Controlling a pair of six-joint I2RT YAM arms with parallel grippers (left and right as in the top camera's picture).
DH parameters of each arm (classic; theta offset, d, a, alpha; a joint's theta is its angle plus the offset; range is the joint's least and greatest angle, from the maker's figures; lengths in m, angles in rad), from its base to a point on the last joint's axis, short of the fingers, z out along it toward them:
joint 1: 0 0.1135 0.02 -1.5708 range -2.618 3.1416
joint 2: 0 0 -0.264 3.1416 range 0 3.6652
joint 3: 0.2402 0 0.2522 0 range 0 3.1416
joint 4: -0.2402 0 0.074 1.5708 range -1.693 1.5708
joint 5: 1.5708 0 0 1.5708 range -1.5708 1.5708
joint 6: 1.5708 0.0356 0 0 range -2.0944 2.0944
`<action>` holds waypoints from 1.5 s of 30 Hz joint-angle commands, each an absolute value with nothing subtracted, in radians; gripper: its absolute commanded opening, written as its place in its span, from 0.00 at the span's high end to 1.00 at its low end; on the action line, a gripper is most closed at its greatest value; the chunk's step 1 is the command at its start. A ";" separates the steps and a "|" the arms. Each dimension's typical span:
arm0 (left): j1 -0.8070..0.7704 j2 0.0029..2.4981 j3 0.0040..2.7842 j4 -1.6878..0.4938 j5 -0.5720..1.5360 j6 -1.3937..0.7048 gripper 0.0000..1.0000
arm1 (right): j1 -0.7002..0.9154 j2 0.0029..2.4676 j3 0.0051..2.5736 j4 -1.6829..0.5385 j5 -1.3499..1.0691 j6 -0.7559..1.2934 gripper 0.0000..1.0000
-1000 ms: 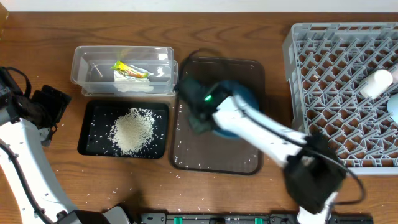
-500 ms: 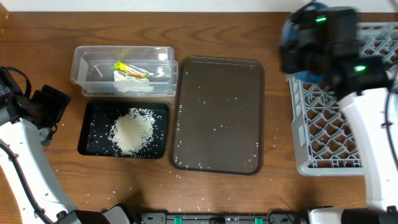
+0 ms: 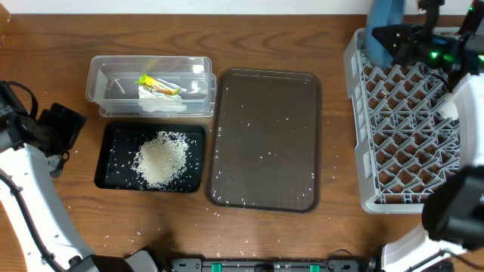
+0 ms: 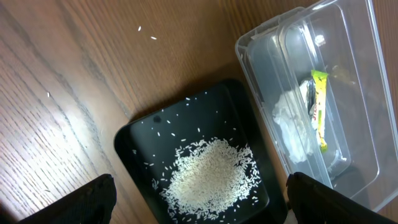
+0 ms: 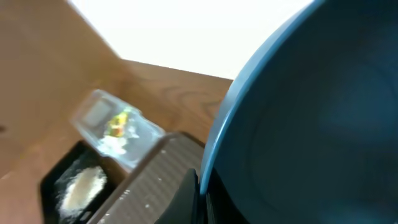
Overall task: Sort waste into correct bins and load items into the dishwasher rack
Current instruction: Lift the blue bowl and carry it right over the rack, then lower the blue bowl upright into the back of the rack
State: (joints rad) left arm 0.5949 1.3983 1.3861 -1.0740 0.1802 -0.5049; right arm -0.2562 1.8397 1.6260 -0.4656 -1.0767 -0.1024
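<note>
My right gripper is shut on the rim of the large dark-blue dish, held on edge above the far left corner of the grey dishwasher rack. In the right wrist view the dish fills the right side, and two black fingers pinch its rim. The clear tub holds the yellow-green wrapper and white paper. The black tray holds the rice heap. My left gripper hangs open to the left of the rice, clear of it.
The brown serving tray lies between the bins and the rack, dotted with stray rice grains. More grains are scattered on the wooden table in front of it. The left arm stands at the table's left edge.
The right arm lifted the dark-blue dish off the brown tray and carried it right and back to the rack's far left corner, turning it on edge. The left arm has not moved.
</note>
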 commanded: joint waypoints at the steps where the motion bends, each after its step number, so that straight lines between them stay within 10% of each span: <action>1: 0.600 1.392 1.399 -1.076 0.178 -0.511 0.10 | -0.268 1.913 1.628 -0.406 -1.341 -0.078 0.99; 31: 0.600 1.392 1.399 -1.076 0.178 -0.511 0.10 | -0.373 2.000 1.623 -0.489 -1.232 0.135 0.98; 37: 0.600 1.392 1.399 -1.076 0.178 -0.511 0.09 | -0.406 1.995 1.623 -0.499 -1.208 0.134 0.70; 45: 0.600 1.392 1.399 -1.076 0.178 -0.510 0.09 | -0.472 1.970 1.623 -0.572 -1.092 0.134 0.55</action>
State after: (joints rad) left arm 0.5949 1.3983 1.3861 -1.0733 0.1802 -0.5049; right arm -0.4484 1.9869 1.6268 -0.5610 -1.1488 0.1314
